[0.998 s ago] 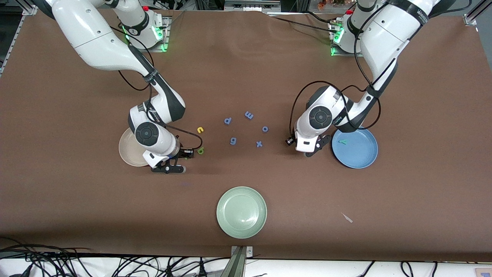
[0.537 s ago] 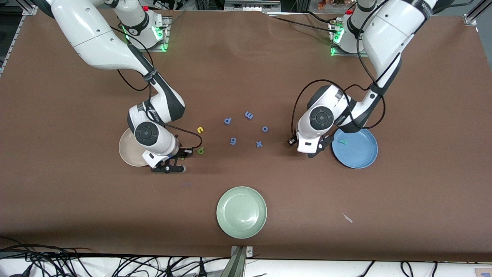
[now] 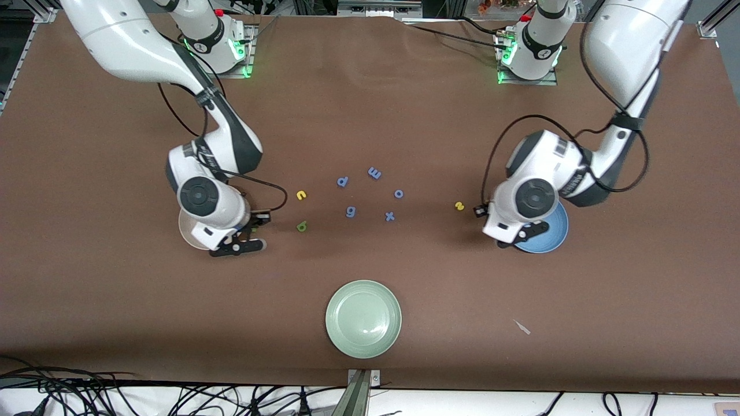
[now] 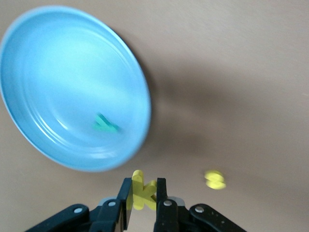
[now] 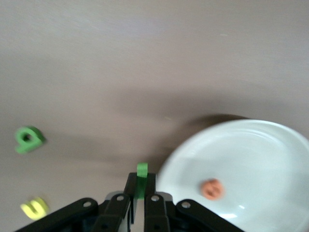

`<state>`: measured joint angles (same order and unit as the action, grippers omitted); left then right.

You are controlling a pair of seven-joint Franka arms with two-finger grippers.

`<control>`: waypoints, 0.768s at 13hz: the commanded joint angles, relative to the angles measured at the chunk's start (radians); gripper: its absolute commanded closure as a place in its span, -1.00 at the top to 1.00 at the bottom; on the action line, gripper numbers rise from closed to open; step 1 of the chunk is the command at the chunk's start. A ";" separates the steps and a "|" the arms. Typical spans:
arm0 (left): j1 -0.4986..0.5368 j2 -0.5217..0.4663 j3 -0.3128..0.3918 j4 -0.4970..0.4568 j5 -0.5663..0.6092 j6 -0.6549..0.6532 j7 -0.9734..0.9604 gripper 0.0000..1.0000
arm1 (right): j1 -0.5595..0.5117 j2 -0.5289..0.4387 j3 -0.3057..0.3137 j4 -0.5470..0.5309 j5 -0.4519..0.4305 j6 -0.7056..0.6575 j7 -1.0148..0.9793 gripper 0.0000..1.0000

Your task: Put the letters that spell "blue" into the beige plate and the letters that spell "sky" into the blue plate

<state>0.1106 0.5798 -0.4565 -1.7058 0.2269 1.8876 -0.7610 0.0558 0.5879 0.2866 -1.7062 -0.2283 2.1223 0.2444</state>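
Clamped between the left gripper's [image 4: 144, 193] fingers is a tiny yellow foam letter k [image 4: 141, 190], carried in the air at the rim of the round, shallow medium-blue plate [image 4: 29, 58]. Inside that blue plate lies one small teal-green foam letter y [image 4: 105, 124], flat on the plate's floor. On the brown tablecloth [image 3: 370, 104] just beside the blue plate, toward the right arm's end of the table, a tiny yellow foam letter s [image 3: 459, 205] lies alone.

Right gripper [image 5: 137, 198] is clenched on a green bar-like foam letter l [image 5: 141, 179], held upright between the fingers over the cloth at the rim of the round cream-beige plate [image 5: 251, 140]. That beige plate holds a small orange foam letter e [image 5: 212, 189] near its middle. Beside the beige plate, toward the left arm's end of the table, a green foam letter b [image 3: 301, 226] and a yellow foam letter u [image 3: 300, 195] lie on the cloth, the u farther from the front camera than the b.
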 commanded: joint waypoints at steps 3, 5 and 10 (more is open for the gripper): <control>0.087 0.017 -0.008 -0.012 0.072 0.005 0.184 -0.94 | -0.082 -0.106 -0.024 -0.220 0.006 0.105 -0.122 -0.06; 0.136 0.049 -0.008 -0.029 0.109 0.079 0.300 -0.84 | -0.083 -0.102 -0.024 -0.230 0.080 0.116 -0.058 0.57; 0.150 0.040 -0.021 -0.032 0.092 0.111 0.359 1.00 | -0.027 -0.108 0.032 -0.208 0.109 0.107 0.099 0.66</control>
<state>0.2647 0.6484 -0.4597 -1.7320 0.3100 2.0053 -0.4097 -0.0145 0.5111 0.3081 -1.8994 -0.1398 2.2281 0.2792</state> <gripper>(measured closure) 0.652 0.167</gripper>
